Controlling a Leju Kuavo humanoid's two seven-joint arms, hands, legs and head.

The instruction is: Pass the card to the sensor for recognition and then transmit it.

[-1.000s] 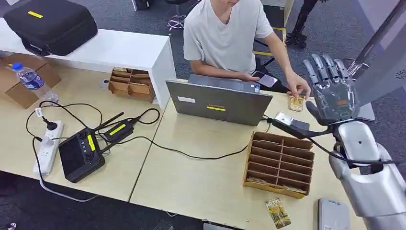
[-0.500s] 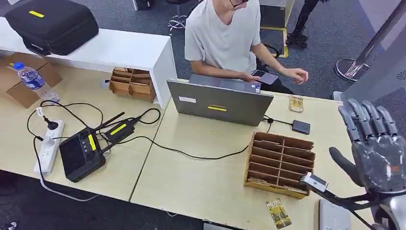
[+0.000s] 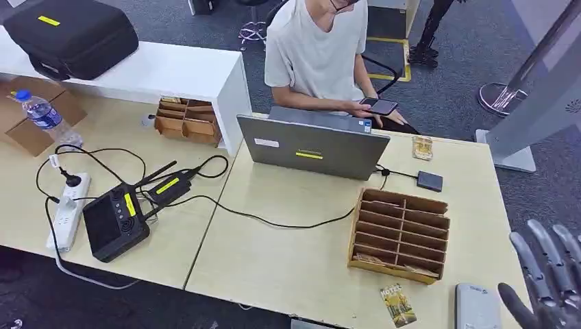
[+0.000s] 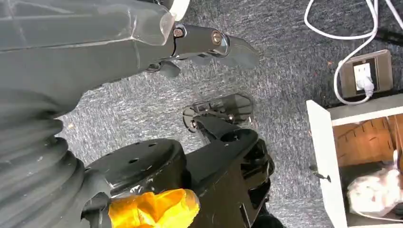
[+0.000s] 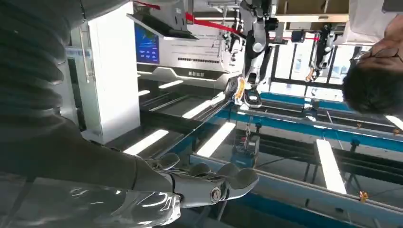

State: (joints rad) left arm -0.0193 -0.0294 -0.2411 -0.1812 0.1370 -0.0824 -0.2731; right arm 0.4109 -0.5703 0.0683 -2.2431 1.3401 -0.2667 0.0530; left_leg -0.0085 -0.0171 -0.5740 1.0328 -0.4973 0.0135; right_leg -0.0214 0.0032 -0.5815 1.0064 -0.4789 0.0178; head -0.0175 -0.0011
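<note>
Near the far right edge of the surface (image 3: pixel 288 274), just beyond the sensor (image 3: pixel 430 181), lies the card (image 3: pixel 423 147), flat and apart from both robot hands. Another printed card (image 3: pixel 398 304) sits at the near edge, below the wooden organizer (image 3: pixel 400 234). At the head view's lower right corner the right robot hand (image 3: pixel 548 288) is raised with fingers apart, holding nothing. Hanging over the carpet, the left robot hand (image 4: pixel 142 38) seems empty; I cannot tell its finger state. Risk: reaching across could snag the sensor's cable (image 3: pixel 274 221) or bump the laptop (image 3: pixel 312 145) in front of the person (image 3: pixel 318 51).
</note>
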